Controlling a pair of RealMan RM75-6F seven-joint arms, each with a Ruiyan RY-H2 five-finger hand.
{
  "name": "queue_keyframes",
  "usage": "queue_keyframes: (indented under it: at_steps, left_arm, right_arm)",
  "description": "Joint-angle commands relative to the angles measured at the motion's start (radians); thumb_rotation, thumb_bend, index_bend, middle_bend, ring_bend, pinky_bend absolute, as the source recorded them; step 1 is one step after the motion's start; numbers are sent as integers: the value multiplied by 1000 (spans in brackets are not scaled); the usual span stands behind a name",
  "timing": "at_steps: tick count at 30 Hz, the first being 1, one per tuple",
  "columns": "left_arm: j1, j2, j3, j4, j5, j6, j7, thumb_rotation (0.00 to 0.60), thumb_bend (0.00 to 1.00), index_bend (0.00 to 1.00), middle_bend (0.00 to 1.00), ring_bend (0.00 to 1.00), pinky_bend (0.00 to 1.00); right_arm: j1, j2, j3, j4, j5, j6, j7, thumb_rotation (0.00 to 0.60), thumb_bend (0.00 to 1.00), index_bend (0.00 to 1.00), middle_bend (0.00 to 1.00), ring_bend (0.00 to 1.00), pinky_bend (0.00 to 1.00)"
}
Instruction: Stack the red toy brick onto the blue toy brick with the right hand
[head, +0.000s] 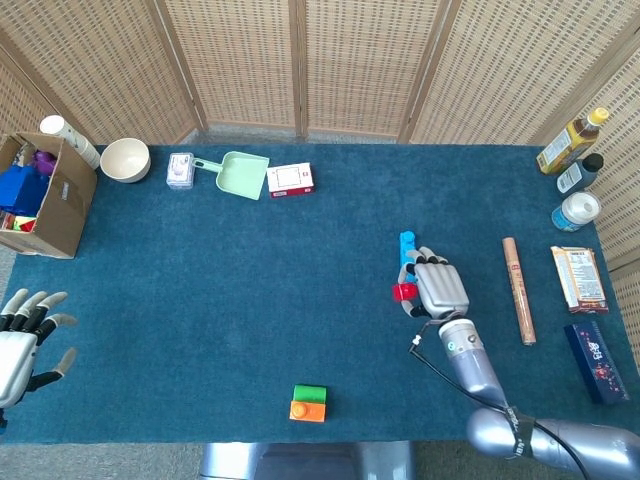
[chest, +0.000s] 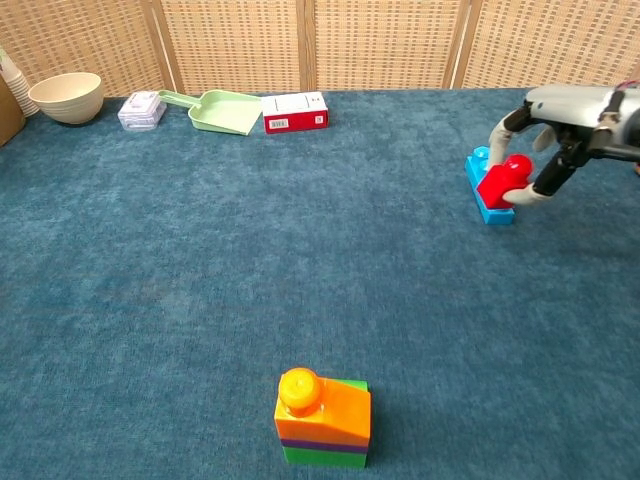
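Observation:
My right hand (head: 434, 288) (chest: 560, 130) pinches the small red toy brick (head: 404, 292) (chest: 503, 180) between thumb and fingers. It holds the brick just above the near end of the long blue toy brick (head: 406, 243) (chest: 482, 192), which lies on the carpeted table. In the head view the hand covers the lower part of the blue brick. Whether the red brick touches the blue one I cannot tell. My left hand (head: 22, 340) hovers at the table's near left edge, fingers spread, holding nothing.
An orange-and-green brick stack (head: 309, 402) (chest: 323, 417) stands near the front edge. At the back left are a bowl (head: 125, 159), a clear box (head: 180, 169), a green scoop (head: 236, 174) and a red-white box (head: 290, 179). A wooden stick (head: 518, 290), packets and bottles (head: 577, 165) line the right side.

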Motion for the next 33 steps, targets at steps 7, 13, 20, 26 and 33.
queue_keyframes:
  at_steps: [7,13,20,26,33]
  left_arm:
    - [4,6,3,24,-5,0,-30,574,414,371,180,139,0]
    - [-2,-7,4,41,5,-5,-44,565,414,371,179,138,0]
    - [1,-8,4,53,-2,-3,-54,568,414,371,179,138,0]
    - [-5,-10,5,54,0,-12,-55,569,414,371,179,139,0]
    - [-8,-7,3,59,-5,-17,-58,568,414,371,179,138,0]
  right_arm:
    - [48,-77,13,81,60,26,-44,600,291,529,184,105,210]
    - [64,-93,21,112,85,59,-81,600,286,529,184,105,211]
    - [78,-94,28,122,116,78,-121,600,279,528,184,105,211]
    - [93,-109,29,148,154,70,-147,600,274,525,182,105,211]
    - [107,-136,33,195,179,55,-156,600,271,525,182,105,211]
